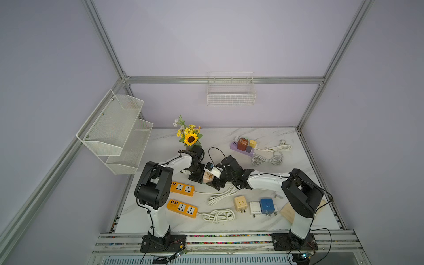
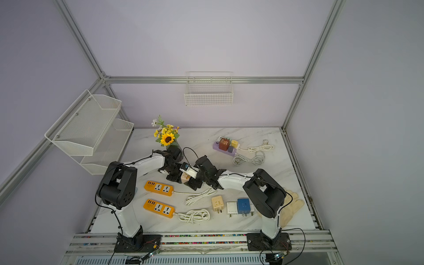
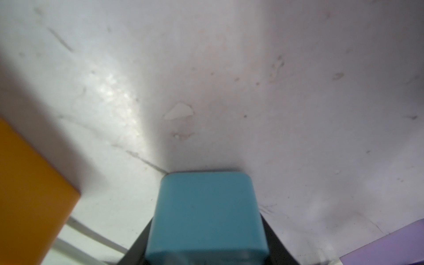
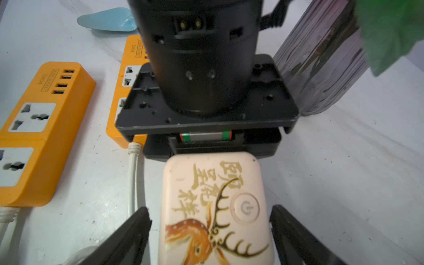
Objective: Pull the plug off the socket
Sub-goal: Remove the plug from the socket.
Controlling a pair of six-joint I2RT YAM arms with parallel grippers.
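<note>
A pink plug (image 4: 213,183) printed with a deer and a power button is held above the marble table, in both top views (image 1: 208,176) (image 2: 184,177). My right gripper (image 4: 208,210) is open around it, with a gap between each black finger (image 4: 135,229) and the plug's sides. My left gripper (image 3: 206,220) is shut on a teal-blue block (image 3: 206,202), pointing down at the table just beyond the pink plug (image 1: 196,176). The socket and how the plug joins the blue block are hidden behind the plug and the left gripper's body (image 4: 202,91).
Two orange power strips (image 1: 182,188) (image 1: 182,207) lie left of the grippers, with coiled white cords (image 1: 221,193). A purple vase of flowers (image 1: 190,140) stands just behind. A purple strip with adapters (image 1: 243,146) lies at the back right. Loose beige (image 1: 240,203) and blue (image 1: 267,205) adapters lie in front.
</note>
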